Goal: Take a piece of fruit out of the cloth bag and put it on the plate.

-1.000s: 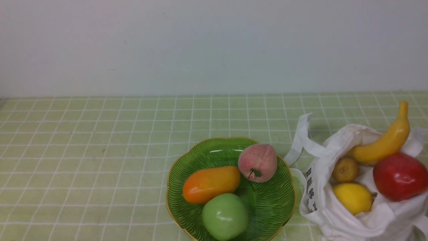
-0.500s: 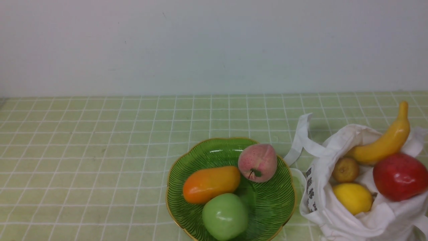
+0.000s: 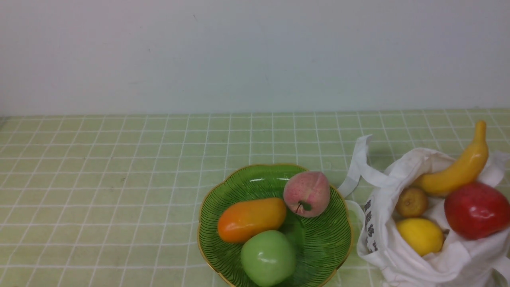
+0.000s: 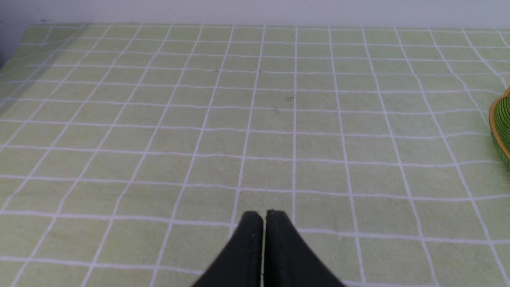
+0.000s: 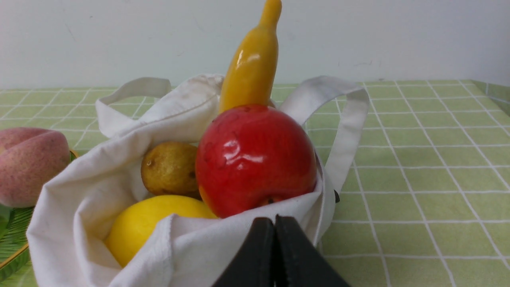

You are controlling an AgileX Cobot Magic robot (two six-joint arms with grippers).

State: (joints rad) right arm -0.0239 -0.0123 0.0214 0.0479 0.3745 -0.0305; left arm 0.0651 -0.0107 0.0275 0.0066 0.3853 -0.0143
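Observation:
The light-green apple point(image 3: 267, 258) lies on the green glass plate point(image 3: 326, 243) at its near side, beside an orange mango point(image 3: 251, 219) and a pink peach point(image 3: 306, 193). The white cloth bag point(image 3: 402, 263) stands right of the plate, open, and also shows in the right wrist view point(image 5: 99, 187). Neither gripper shows in the front view. My left gripper point(image 4: 263, 217) is shut and empty over bare tablecloth left of the plate's rim point(image 4: 496, 123). My right gripper point(image 5: 274, 221) is shut and empty just in front of the bag's near wall.
The bag holds a red apple point(image 3: 476, 210), a banana point(image 3: 458, 169), a lemon point(image 3: 420, 236) and a small brownish fruit point(image 3: 411, 202). One strap handle lies toward the plate, the other on the bag's right side. A pale wall stands behind the green checked tablecloth point(image 3: 99, 179).

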